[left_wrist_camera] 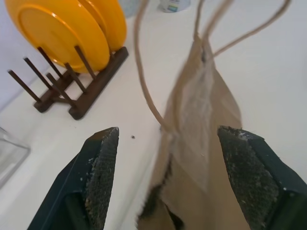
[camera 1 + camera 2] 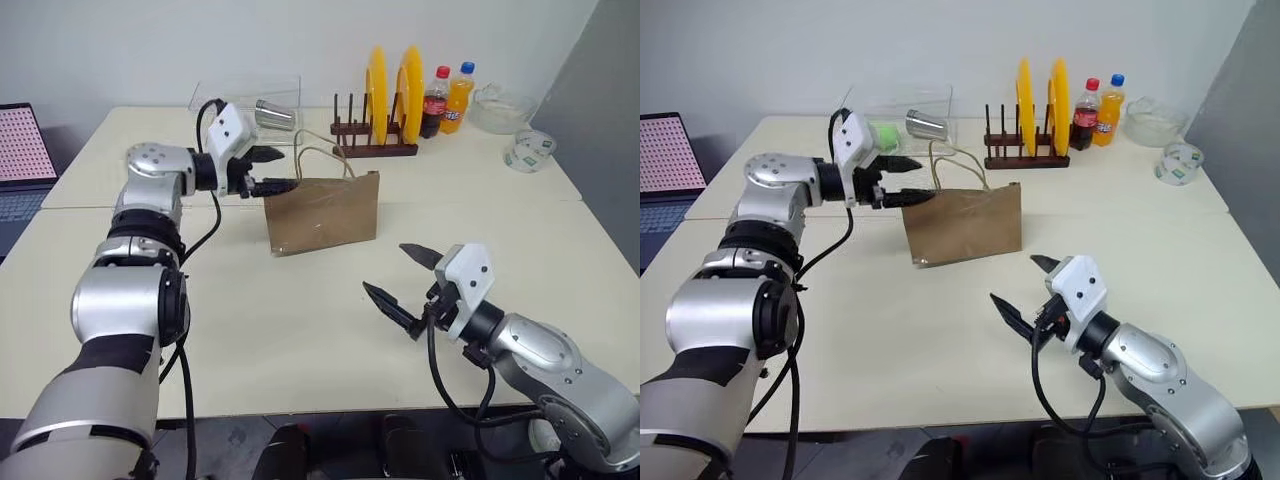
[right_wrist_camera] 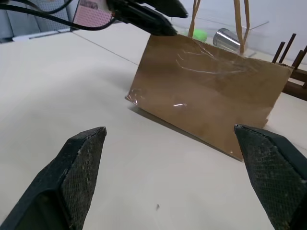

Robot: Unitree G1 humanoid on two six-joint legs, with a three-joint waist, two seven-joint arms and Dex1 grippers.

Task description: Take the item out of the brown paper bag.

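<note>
Brown paper bag (image 2: 322, 214) stands mid-table, thin and floppy, item probably inside but hidden, so with left gripper (image 2: 272, 170) open at its left top corner and right gripper (image 2: 405, 277) wide near-side, you'd pinch the rim, not handles.

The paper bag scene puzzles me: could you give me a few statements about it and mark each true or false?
1. The brown paper bag stands upright on the table. True.
2. The left end effector is clamped shut on the bag. False: its fingers are open at the bag's upper corner.
3. The right end effector holds a soda bottle. False: it is open and empty, apart from the bag.
4. Two yellow plates stand in a wooden rack behind the bag. True.
</note>
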